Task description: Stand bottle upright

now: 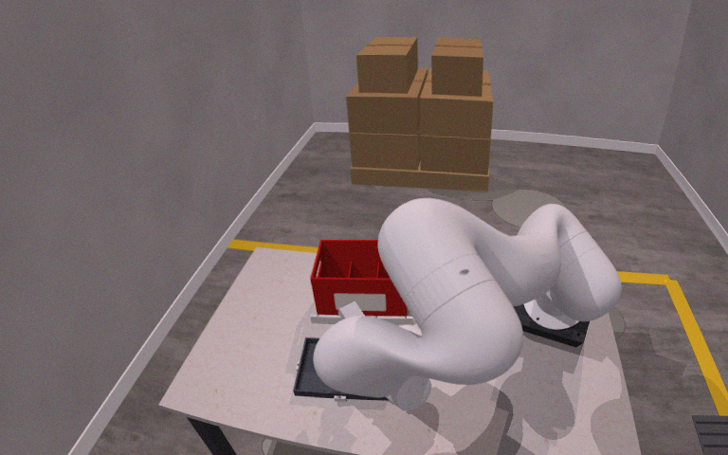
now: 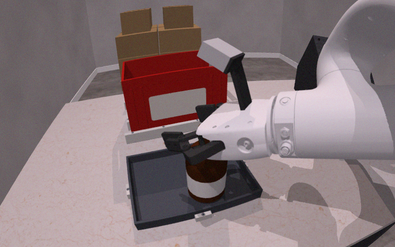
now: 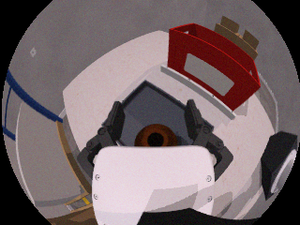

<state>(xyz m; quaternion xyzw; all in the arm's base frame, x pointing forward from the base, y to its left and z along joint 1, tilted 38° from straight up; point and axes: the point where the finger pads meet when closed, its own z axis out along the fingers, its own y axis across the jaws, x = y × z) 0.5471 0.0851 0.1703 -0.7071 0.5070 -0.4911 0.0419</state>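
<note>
A brown bottle [image 2: 206,181] with a white label stands upright on the dark grey tray [image 2: 186,186], right of the tray's middle. In the wrist view the bottle [image 3: 156,135] shows from above, between the fingers. My gripper [image 2: 192,137] is open, with its dark fingers spread on either side of the bottle's top and apart from it. In the top view the arm hides the bottle, and only the tray's left part [image 1: 308,370] shows.
A red crate [image 2: 172,90] stands on a light base just behind the tray. It also shows in the top view [image 1: 351,276] and in the wrist view [image 3: 213,63]. Cardboard boxes [image 1: 421,115] are stacked on the floor behind the table.
</note>
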